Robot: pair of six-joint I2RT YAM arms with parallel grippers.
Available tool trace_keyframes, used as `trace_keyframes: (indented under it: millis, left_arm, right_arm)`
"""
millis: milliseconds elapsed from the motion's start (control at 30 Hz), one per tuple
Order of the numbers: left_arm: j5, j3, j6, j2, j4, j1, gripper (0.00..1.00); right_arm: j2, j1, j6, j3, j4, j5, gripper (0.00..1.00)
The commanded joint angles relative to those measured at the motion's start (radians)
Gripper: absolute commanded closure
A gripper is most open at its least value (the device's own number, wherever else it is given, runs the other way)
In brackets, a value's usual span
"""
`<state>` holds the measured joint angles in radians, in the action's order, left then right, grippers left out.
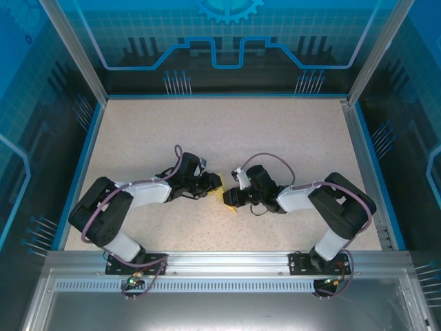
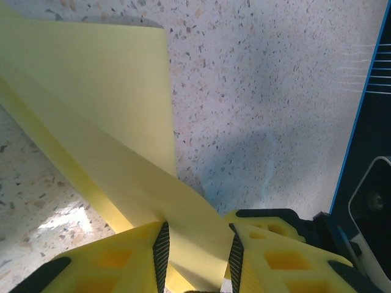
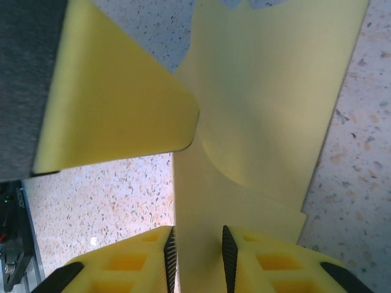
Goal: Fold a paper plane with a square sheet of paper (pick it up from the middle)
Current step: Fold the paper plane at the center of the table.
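The pale-yellow paper (image 1: 228, 204) lies between the two gripper heads at the middle of the table, folded into a long strip with layered flaps. In the left wrist view the paper (image 2: 110, 122) rises from the table and runs between the ribbed pads of my left gripper (image 2: 198, 224), filling their narrow gap. In the right wrist view the paper (image 3: 275, 91) bends upward and a strip of it fills the gap of my right gripper (image 3: 198, 227). A yellow finger (image 3: 116, 104) of the left gripper rests against the sheet there. From above, the left gripper (image 1: 215, 183) and right gripper (image 1: 231, 196) nearly touch.
A speckled beige tabletop (image 1: 227, 131) spreads out behind the arms, bordered by a blue rim (image 1: 83, 172) and dark walls with blue circuit patterns. The aluminium rail (image 1: 227, 262) carrying both arm bases runs along the near edge.
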<state>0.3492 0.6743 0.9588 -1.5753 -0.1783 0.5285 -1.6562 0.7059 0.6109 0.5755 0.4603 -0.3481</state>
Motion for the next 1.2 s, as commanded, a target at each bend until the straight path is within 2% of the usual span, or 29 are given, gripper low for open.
trace_keyframes:
  millis: [0, 200, 400, 800, 1167]
  left_arm:
    - [0.016, 0.031, -0.027, -0.021, 0.005, 0.01, 0.65]
    - [0.02, 0.054, -0.031, -0.046, 0.012, 0.009, 0.65]
    - [0.022, 0.072, -0.033, -0.059, 0.025, 0.011, 0.65]
    - [0.019, 0.07, -0.031, -0.06, 0.034, 0.016, 0.65]
    - [0.016, 0.059, -0.033, -0.049, 0.038, 0.017, 0.65]
  right_arm:
    - [0.044, -0.014, 0.007, -0.019, -0.065, 0.019, 0.69]
    - [0.107, -0.007, -0.015, -0.031, -0.144, 0.071, 0.66]
    - [0.146, 0.009, -0.045, -0.028, -0.231, 0.105, 0.67]
    - [0.131, 0.036, -0.051, -0.026, -0.249, 0.106, 0.81]
    - [0.084, 0.038, -0.064, -0.023, -0.218, 0.053, 0.88]
